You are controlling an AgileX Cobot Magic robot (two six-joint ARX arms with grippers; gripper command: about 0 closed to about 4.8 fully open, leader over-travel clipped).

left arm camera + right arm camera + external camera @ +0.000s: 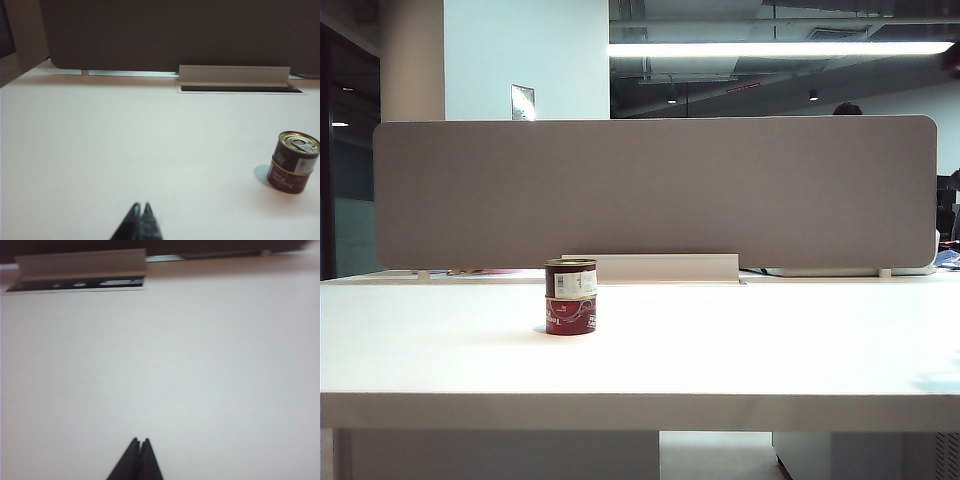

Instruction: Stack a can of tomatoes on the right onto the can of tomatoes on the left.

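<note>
The right gripper [140, 441] is pinched closed on nothing, over bare white table [200, 365]. The left gripper [141, 206] is closed and empty too, well apart from the cans. One tomato can [571, 278] stands upright on the other tomato can [570, 315], left of the table's middle, before the grey partition [655, 190].

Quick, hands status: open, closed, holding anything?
Left hand: closed, holding nothing, over bare table.
Right hand: closed, holding nothing; the stacked cans stand free.
</note>
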